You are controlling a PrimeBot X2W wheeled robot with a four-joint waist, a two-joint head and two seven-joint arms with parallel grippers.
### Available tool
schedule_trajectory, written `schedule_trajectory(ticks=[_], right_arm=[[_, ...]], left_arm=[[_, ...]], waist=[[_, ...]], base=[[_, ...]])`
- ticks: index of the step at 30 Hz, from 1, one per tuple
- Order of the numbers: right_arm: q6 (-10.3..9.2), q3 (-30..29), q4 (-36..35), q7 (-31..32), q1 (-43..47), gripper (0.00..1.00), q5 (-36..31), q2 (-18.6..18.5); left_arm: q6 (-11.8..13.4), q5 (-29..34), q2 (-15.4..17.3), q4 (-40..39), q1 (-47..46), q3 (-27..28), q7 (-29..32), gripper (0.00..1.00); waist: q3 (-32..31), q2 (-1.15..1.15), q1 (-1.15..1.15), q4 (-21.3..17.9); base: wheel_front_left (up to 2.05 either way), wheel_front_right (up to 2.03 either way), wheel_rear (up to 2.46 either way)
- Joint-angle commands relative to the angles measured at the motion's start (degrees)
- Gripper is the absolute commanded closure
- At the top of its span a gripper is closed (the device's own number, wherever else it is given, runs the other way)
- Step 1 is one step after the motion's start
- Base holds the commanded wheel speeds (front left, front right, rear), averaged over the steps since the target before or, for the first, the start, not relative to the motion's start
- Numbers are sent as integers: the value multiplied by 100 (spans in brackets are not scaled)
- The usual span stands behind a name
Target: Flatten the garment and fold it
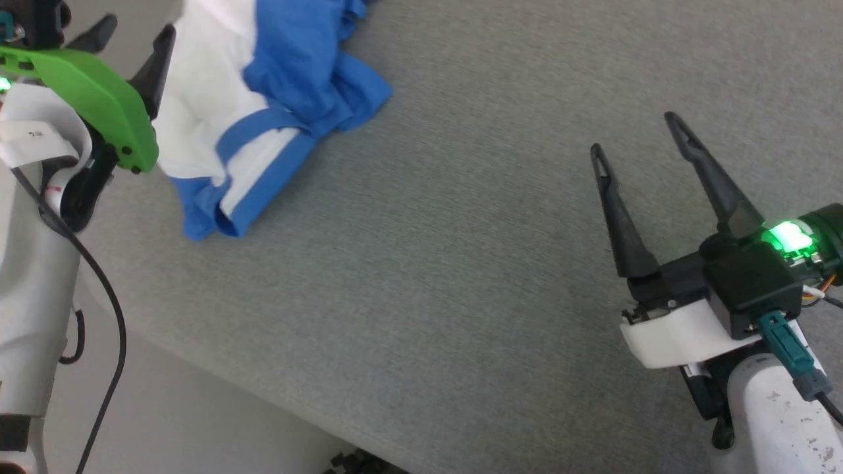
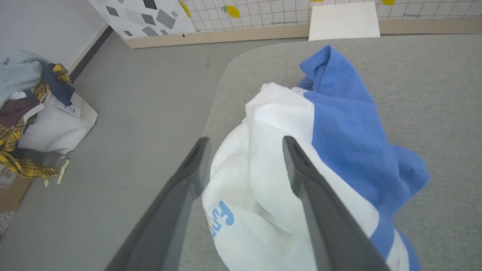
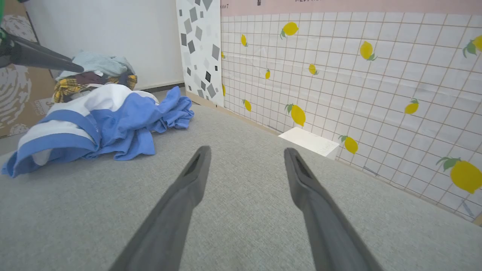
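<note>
Lying bunched on the grey table (image 1: 461, 263), the garment (image 1: 263, 92) shows blue trim.

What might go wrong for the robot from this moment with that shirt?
The garment lies bunched by the table's rounded corner, so a tug might drag it off. The open left gripper above its folds might pinch several layers together. The right gripper is far off, unable to steady it.

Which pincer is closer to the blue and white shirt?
Left. The left pincer hovers open right over the crumpled shirt. The right pincer is open too, far off over the bare table.
</note>
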Motion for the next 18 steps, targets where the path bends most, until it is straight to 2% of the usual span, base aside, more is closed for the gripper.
schedule_trajectory(ticks=[1,8,9,10,11,18], right_arm=[[-10,1,-54,27,-89,0,-24,-33],[-10,-19,-141,58,-89,0,7,-70],[-10,-13,-137,53,-94,0,13,-72],[-10,-5,-129,51,-100,0,16,-72],[-10,6,-116,45,-110,0,21,-68],[-10,5,45,-35,-86,0,85,-27]], left_arm=[[-12,-92,42,106,-90,-38,34,0],[-13,-355,47,956,0,-231,385,0],[-13,-376,51,1048,22,-259,460,20],[-12,-381,62,1110,32,-266,481,78],[-10,-390,76,1194,46,-267,489,100],[-11,-460,242,1483,54,-188,135,100]], waist=[[435,0,-1,-438],[667,0,-1,-734],[674,0,-1,-757],[675,0,-1,-772],[666,0,-1,-794],[358,0,-1,-860]], base=[[0,0,0],[0,0,0],[0,0,0],[0,0,0],[0,0,0],[0,0,0]])
